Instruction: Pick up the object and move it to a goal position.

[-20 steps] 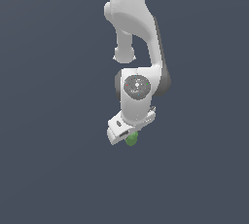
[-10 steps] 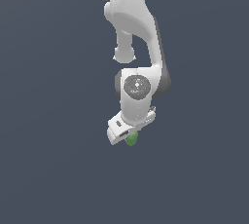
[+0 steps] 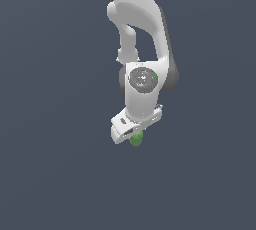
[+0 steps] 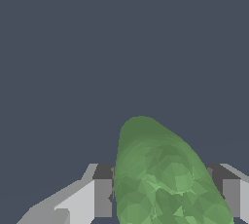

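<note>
The object (image 4: 160, 174) is a bright green elongated item with a rounded tip and lumpy lobes near the fingers. In the wrist view it sits between my two fingers (image 4: 99, 196), which press against its sides. From the exterior view only a small green part of the object (image 3: 136, 139) peeks out beneath the white hand. My gripper (image 3: 134, 138) hangs below the white arm, shut on the object, with its fingers hidden behind the hand.
A plain dark grey-blue surface (image 3: 50, 174) fills the background in both views. No other objects or edges show.
</note>
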### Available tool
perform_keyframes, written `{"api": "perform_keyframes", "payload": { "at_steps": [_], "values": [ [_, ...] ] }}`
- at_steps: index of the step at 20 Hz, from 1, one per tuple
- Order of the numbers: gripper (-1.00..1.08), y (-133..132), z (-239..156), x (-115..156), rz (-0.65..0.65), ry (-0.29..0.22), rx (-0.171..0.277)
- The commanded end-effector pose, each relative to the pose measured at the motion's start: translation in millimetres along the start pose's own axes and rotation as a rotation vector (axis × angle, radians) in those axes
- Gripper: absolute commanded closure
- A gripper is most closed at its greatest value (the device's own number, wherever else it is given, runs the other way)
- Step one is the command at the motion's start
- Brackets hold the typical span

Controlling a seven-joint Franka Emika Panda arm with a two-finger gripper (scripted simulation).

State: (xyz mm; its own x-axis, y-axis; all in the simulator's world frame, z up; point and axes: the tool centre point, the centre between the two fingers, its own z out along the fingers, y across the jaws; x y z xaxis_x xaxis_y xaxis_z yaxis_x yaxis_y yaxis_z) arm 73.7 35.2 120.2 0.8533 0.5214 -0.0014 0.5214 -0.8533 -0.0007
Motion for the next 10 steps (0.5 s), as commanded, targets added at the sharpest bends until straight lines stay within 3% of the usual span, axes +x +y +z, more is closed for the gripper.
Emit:
{"api": "perform_keyframes", "payload": {
  "at_steps": [1,10],
  "values": [
    [1.08,-4,-15,-1,0.0,0.001,-0.001],
    [1.08,-27,-102,-11,-0.001,0.001,-0.001]
  ]
}}
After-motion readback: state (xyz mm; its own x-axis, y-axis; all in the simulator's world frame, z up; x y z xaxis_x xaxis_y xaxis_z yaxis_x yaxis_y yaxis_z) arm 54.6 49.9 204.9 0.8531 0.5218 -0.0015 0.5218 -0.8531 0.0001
